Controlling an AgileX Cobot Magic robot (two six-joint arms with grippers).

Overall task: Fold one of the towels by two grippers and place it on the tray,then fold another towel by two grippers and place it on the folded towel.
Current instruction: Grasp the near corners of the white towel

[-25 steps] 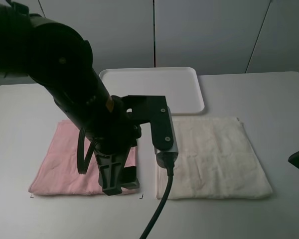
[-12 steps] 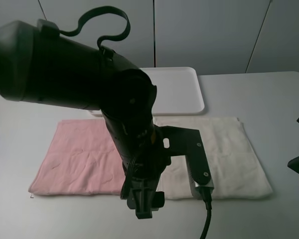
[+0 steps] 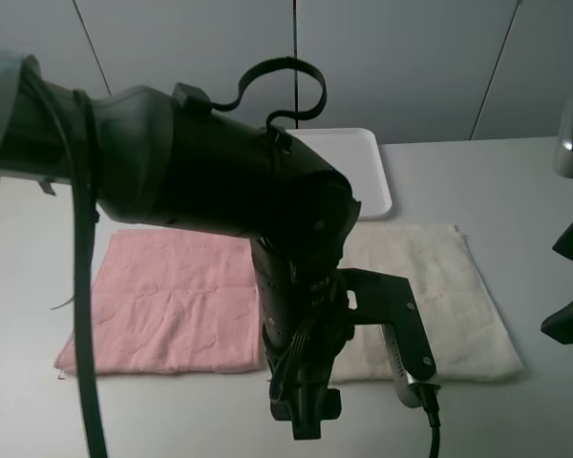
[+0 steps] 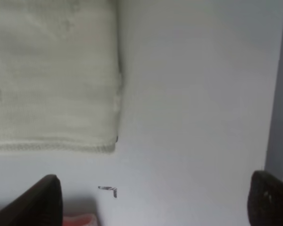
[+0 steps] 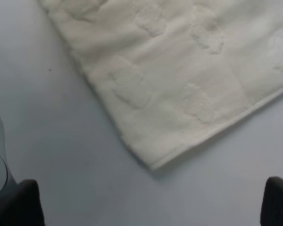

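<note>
**Hidden parts.** The bulky black left arm (image 3: 220,181) stands in front of the cream-white square terry-cloth towel (image 3: 449,286) and covers that towel's left portion. It also covers the left half of the flat white rectangular plastic tray (image 3: 358,172), which lies just behind the towel. The pale pink square terry-cloth towel (image 3: 172,305) lies flat just left of the cream-white towel, and the arm masks the edge where they meet. The right gripper (image 5: 148,202), off the towel's right side, is cut by the frame edge in the high view.

**Surroundings.** The cream-white towel lies spread out and unfolded on the white table (image 3: 516,181), not on the tray. The left gripper (image 4: 155,200) hangs over bare table just in front of the towel's near-left corner, beside a small dark mark (image 4: 108,189). Its fingers are wide apart and hold nothing. The right gripper's fingers are likewise spread and empty, above the towel's near-right corner.
</note>
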